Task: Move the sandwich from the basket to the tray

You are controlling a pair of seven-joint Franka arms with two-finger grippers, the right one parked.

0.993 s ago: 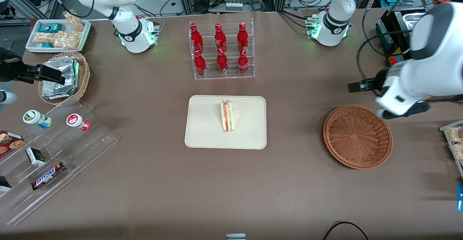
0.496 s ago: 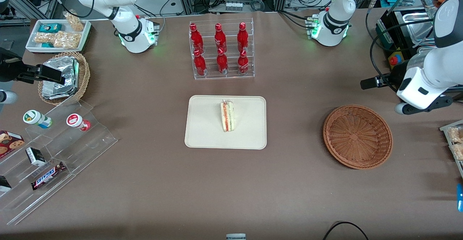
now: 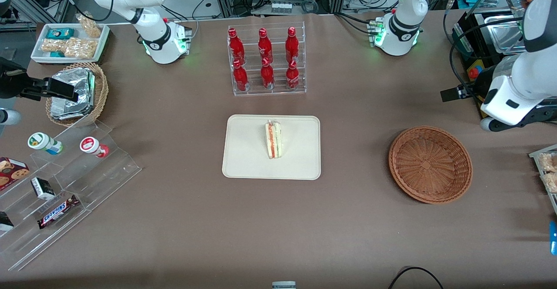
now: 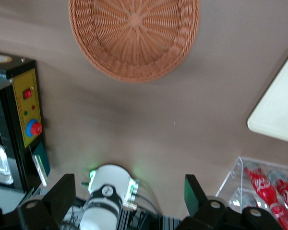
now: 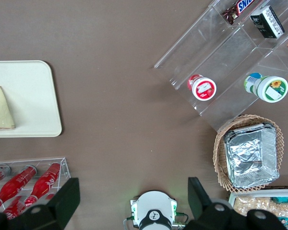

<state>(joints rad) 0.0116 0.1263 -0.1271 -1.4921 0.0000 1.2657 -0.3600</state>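
Evidently the transfer is complete: the sandwich lies on the tray, well apart from the gripper, toward the parked arm's end. The basket holds nothing and sits near the gripper, nearer the front camera. The gripper hangs raised at the working arm's end of the table, fingers spread and apparently holding nothing. The bottle rack stands clear of any path. Nothing obstructs; only parking appears left.
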